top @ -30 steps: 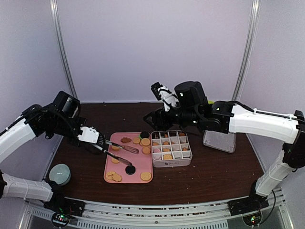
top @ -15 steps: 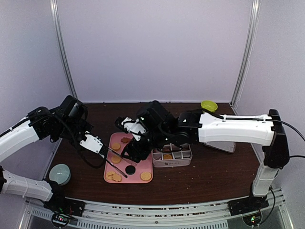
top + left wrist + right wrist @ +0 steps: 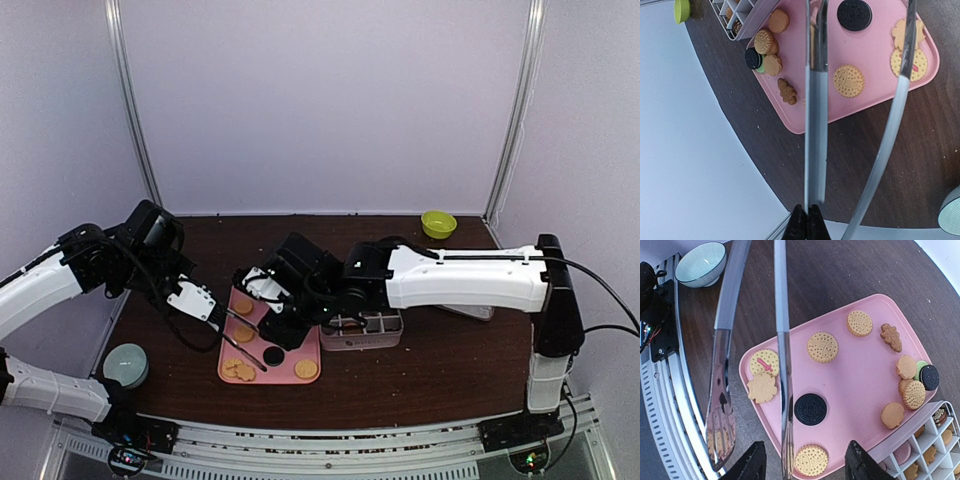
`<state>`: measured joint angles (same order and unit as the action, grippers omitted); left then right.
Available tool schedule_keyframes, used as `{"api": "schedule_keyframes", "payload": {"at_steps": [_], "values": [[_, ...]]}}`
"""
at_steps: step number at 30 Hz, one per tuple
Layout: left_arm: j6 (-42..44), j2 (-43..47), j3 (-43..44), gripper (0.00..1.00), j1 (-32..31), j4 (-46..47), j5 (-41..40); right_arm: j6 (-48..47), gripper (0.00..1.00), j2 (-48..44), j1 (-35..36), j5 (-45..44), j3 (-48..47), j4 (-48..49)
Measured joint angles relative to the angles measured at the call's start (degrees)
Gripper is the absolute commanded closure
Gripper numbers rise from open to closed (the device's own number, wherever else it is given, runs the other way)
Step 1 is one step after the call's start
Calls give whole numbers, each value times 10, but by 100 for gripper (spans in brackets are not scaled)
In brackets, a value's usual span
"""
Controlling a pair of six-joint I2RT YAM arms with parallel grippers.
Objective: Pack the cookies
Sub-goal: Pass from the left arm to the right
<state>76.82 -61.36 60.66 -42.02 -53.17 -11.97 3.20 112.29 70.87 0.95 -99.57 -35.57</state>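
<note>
Several cookies [image 3: 822, 346], mostly golden rounds and flower shapes with a black one [image 3: 810, 409], lie on a pink tray [image 3: 860, 375] at the table's middle [image 3: 298, 345]. More sit in the cells of a white divided box [image 3: 362, 326] right of the tray. My left gripper [image 3: 807, 225] is shut on metal tongs [image 3: 812, 110], whose open arms reach over the tray's left part [image 3: 245, 335]. My right gripper [image 3: 810, 462] is open and empty, hovering above the tray [image 3: 285, 320] over the black cookie and the tongs' tips [image 3: 720, 440].
A teal bowl [image 3: 125, 363] stands near the front left. A small green bowl [image 3: 437, 222] is at the back right. A grey lid [image 3: 472, 311] lies right of the box, mostly hidden by my right arm. The rail [image 3: 670, 390] marks the near table edge.
My right arm has swung left from above the box to over the pink tray and come down. My left gripper with the tongs shifted slightly, then stayed still.
</note>
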Motion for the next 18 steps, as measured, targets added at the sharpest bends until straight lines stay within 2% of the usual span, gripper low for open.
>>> {"api": "schedule_keyframes", "payload": {"at_steps": [3,7,11,15,17,18], "values": [[0,1,0,100,0,0,0,-3,49,19,2,-10,-13,-11],[0,4,0,100,-1,0,-1,-5,58,34,3,-13,-24,-20],[0,6,0,100,-2,0,-2,-4,71,43,4,-16,-31,-24],[-1,7,4,100,-5,0,-4,-2,93,64,4,-25,-52,-26],[-3,7,9,100,-5,1,-7,2,100,75,5,-40,-63,-28],[-4,7,10,100,-5,2,-9,2,100,78,5,-50,-67,-28]]}}
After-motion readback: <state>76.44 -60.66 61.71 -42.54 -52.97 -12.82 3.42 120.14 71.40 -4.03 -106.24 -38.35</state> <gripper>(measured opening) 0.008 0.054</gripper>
